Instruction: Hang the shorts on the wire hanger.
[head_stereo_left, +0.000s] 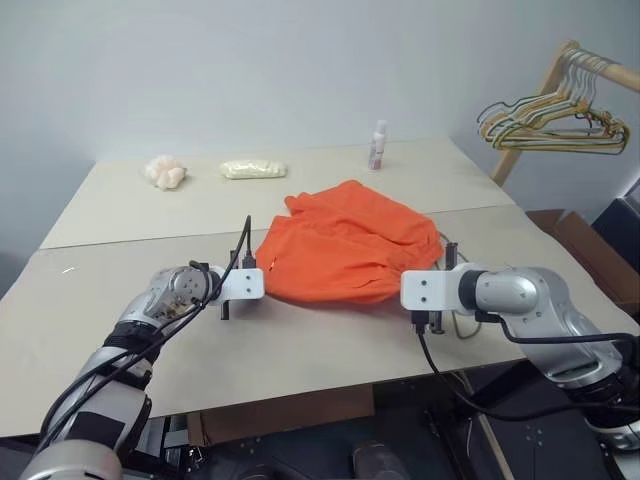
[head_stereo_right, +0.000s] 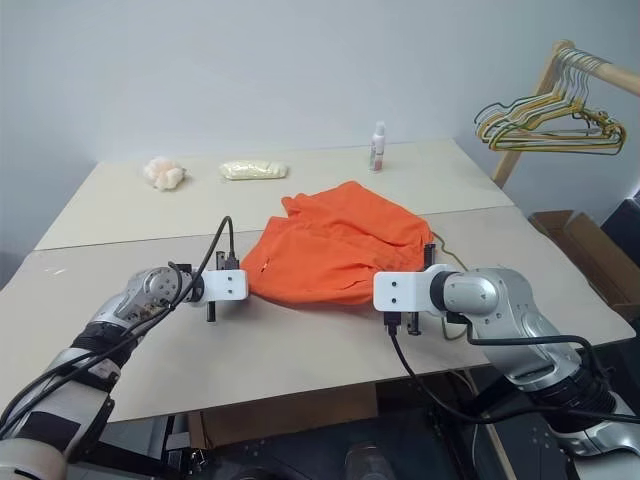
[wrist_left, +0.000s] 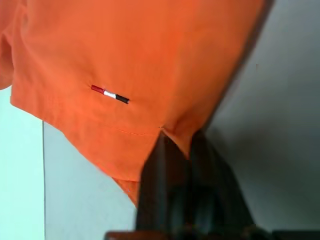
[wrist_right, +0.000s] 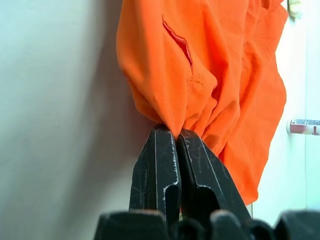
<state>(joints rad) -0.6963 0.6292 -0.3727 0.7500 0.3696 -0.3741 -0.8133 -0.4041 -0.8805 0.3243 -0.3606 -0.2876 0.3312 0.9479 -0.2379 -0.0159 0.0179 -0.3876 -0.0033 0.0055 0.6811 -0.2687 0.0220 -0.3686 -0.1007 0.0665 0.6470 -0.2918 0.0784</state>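
Shorts (head_stereo_left: 345, 245) lie bunched on the table (head_stereo_left: 120, 290), just in front of the spray bottle (head_stereo_left: 377, 145). Right gripper (wrist_right: 176, 135) is clamped on the shorts' gathered edge, and left gripper (wrist_left: 175, 142) pinches their hem at the opposite side.

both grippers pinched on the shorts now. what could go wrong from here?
1. Left gripper pinches only a thin hem corner of the shorts; it may slip on lifting.
2. Right gripper holds bunched folds, so the fabric may not spread flat.
3. The wire hanger lies partly under the fabric by the right gripper and could snag or drag.
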